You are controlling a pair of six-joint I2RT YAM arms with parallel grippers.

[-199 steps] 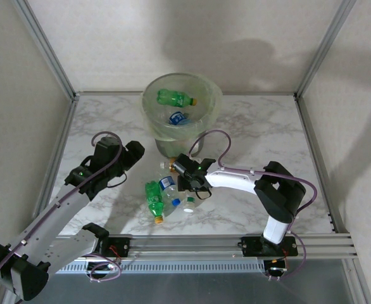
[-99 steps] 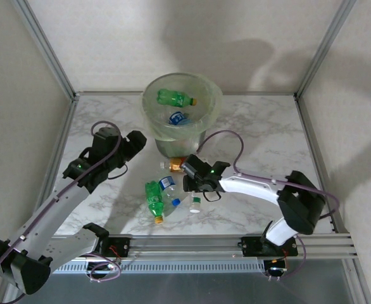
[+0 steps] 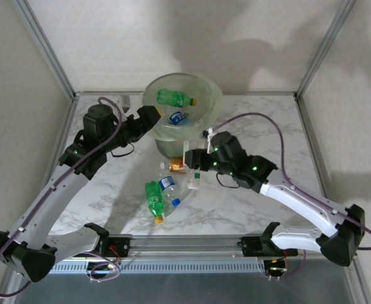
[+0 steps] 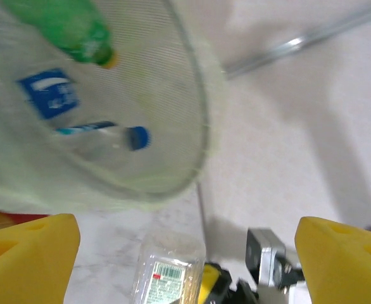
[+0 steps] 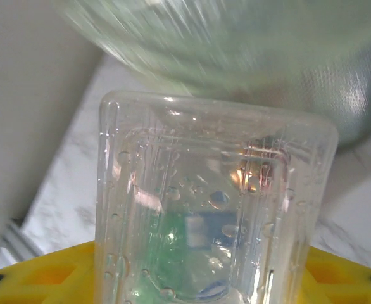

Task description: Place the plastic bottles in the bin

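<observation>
The left end effector (image 3: 149, 118) hangs at the left rim of the bin (image 3: 214, 104). Its yellow fingers (image 4: 27, 253) stand wide apart and there is nothing between them. In the bin, on the pale green liner, lie a green bottle (image 3: 174, 98) with a yellow cap and a clear bottle with a blue label (image 3: 179, 118). The right end effector (image 3: 201, 159) is just in front of the bin, above the worktop (image 3: 261, 126), and its fingers are closed on a clear bottle (image 5: 214, 221). On the worktop near the front of the bin lie more bottles close together: a brown-orange one (image 3: 176, 166), a clear one with a blue cap (image 3: 168, 183) and a second green one (image 3: 152, 199).
</observation>
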